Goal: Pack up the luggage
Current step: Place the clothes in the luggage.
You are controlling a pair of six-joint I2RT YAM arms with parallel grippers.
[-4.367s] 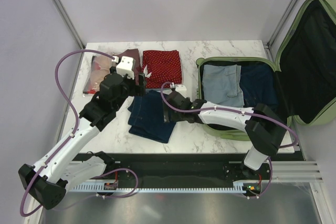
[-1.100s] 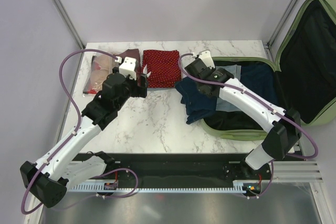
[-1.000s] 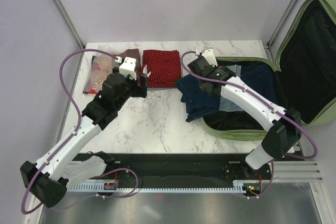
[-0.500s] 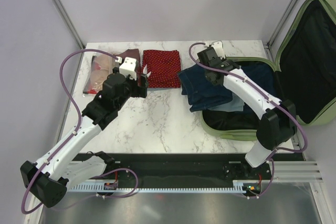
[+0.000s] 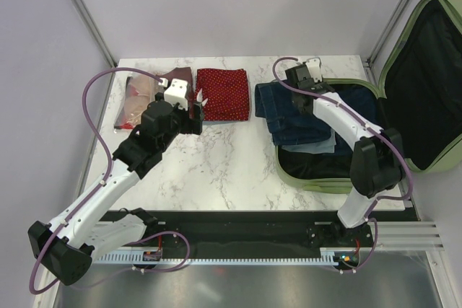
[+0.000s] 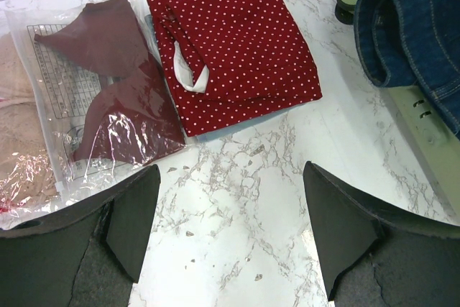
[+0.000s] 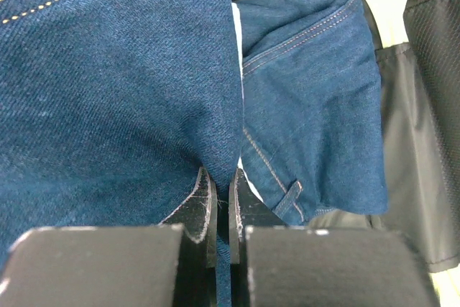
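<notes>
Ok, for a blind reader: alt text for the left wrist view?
Open left gripper hovers over a marble table; beyond it lie a red dotted cloth and a bagged maroon garment, with jeans draped over the suitcase edge at right.

Marble table (image 5: pixel 216 171), seemingly metal corner posts (image 5: pixel 84 12)

Table: a white marble-patterned top (image 5: pixel 216 171), veined in grey, is seen.
Back wall: a plain pale lilac panel (image 5: pixel 238 5) is set behind the table.
Left wall: a matching panel (image 5: pixel 43 106) is seen.
Corner posts: grey metal strips (image 5: pixel 83 12) are fixed at both back corners.
Near edge: a black strip (image 5: pixel 238 225) is followed by a slotted rail (image 5: pixel 245 257).
Light: an even light is cast, with soft shadows.
</notes>
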